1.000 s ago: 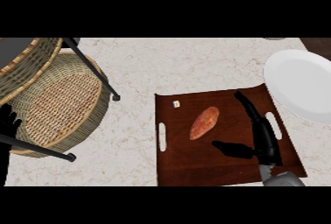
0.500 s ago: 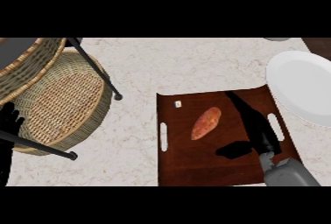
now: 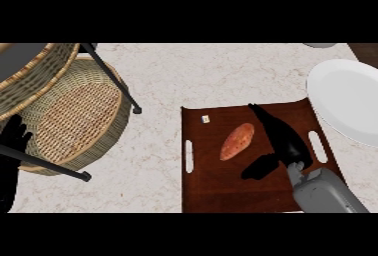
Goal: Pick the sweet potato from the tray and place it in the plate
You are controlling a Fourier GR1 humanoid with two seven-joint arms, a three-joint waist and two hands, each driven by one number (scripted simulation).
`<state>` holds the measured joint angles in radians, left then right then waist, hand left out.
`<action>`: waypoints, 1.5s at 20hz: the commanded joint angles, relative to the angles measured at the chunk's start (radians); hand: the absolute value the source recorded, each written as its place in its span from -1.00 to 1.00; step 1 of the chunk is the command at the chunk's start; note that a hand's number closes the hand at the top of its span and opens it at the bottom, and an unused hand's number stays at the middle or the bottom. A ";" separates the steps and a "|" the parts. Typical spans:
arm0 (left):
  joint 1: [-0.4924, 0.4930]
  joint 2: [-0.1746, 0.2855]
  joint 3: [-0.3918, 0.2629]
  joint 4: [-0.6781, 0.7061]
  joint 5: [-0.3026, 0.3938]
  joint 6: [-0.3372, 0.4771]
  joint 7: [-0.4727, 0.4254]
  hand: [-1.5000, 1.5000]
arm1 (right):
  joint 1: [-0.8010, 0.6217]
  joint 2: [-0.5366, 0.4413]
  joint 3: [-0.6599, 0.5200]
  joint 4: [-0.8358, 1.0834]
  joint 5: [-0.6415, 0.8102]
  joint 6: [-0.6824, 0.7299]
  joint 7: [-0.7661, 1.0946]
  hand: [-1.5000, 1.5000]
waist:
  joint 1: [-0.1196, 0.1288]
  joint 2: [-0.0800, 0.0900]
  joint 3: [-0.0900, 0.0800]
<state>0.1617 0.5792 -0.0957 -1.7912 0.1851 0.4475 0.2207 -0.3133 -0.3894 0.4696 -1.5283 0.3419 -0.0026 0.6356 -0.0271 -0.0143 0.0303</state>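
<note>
Lying on tray [image 3: 214,185], sweet potato [image 3: 237,142] long axis upper-right to lower-left

The right hand [image 3: 284,141] is hovering over the brown tray [image 3: 214,186] on the bench [image 3: 192,75], fingers stretching out straight, with the sweet potato [image 3: 237,141] lying just to its left, the white plate [image 3: 347,100] sitting to its right.

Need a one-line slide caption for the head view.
Right hand open over the tray beside the sweet potato, not yet grasping; white plate to the right.
</note>
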 commanded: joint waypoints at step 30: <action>-0.067 -0.178 -0.087 0.101 -0.021 -0.095 0.042 0.00 | -0.074 0.073 0.049 0.172 0.112 -0.004 -0.076 1.00 | -0.012 0.027 -0.032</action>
<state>0.1536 0.5136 -0.0511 -1.7955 0.1221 0.4018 0.2614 -0.3845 -0.3123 0.5158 -1.3800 0.4214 0.0198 0.5983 -0.0231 -0.0135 0.0341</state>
